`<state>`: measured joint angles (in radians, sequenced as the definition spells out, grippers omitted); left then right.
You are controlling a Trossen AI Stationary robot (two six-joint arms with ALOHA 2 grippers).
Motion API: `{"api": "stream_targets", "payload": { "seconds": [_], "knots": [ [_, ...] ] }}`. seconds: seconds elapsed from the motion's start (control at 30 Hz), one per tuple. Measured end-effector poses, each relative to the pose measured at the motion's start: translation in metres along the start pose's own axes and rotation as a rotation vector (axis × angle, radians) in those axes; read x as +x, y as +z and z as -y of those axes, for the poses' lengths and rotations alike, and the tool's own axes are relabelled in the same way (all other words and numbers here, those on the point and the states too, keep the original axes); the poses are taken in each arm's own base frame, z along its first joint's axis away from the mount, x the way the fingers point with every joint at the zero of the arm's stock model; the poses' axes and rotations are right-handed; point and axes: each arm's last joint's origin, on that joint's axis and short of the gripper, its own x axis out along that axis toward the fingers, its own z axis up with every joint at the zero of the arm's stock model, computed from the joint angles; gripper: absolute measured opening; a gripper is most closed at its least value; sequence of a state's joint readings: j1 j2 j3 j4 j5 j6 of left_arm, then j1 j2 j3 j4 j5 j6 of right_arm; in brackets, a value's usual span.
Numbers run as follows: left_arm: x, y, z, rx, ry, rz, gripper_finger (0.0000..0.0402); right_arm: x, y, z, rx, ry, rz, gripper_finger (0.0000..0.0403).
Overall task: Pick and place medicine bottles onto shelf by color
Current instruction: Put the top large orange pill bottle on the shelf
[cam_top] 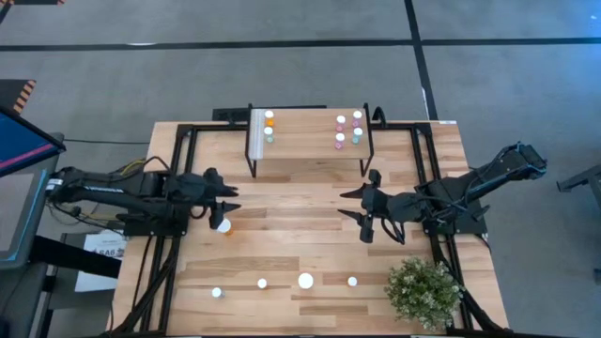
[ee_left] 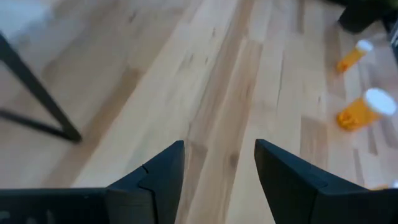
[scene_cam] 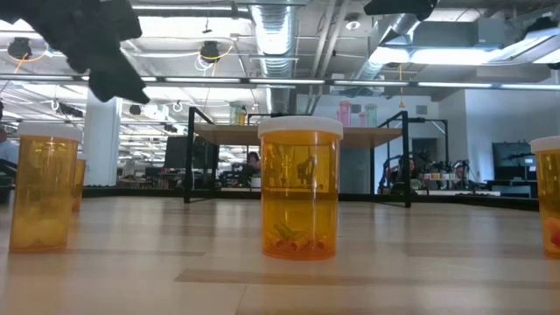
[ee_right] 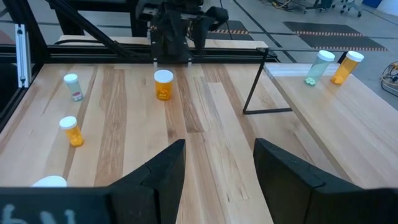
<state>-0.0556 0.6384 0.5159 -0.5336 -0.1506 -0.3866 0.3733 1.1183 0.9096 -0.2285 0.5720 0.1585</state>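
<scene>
The left claw [cam_top: 228, 200], released and empty, hovers just beside an orange bottle [cam_top: 223, 226] on the bench [cam_top: 282, 216], which a careless descent could topple.

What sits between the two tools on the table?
Only bare wood lies between left tool and right tool, as the high view shows; the nearest bottle sits beside the left.
</scene>
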Motion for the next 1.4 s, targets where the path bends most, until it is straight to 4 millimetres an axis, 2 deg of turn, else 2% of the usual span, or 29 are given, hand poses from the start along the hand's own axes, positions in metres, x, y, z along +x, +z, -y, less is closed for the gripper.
{"api": "stream_targets", "payload": {
  "seconds": [0.23, 0.57, 1.17, 1.4],
  "knots": [
    [-0.002, -0.013, 0.006, -0.022, -0.021, -0.112, 0.0183, 0.000, 0.000, 0.000, -0.002, 0.000, -0.002, 0.0209],
    [-0.008, -0.034, 0.003, -0.093, 0.038, -0.320, 0.0183, 0.000, 0.000, -0.001, -0.001, 0.035, -0.008, 0.0209],
    [-0.009, -0.037, 0.009, -0.132, 0.028, -0.318, 0.0183, 0.000, 0.000, 0.000, -0.003, 0.032, -0.008, 0.0209],
    [-0.007, -0.030, 0.013, -0.086, -0.011, -0.249, 0.0187, 0.000, 0.000, 0.000, -0.002, 0.031, -0.008, 0.0209]
  ]
}}
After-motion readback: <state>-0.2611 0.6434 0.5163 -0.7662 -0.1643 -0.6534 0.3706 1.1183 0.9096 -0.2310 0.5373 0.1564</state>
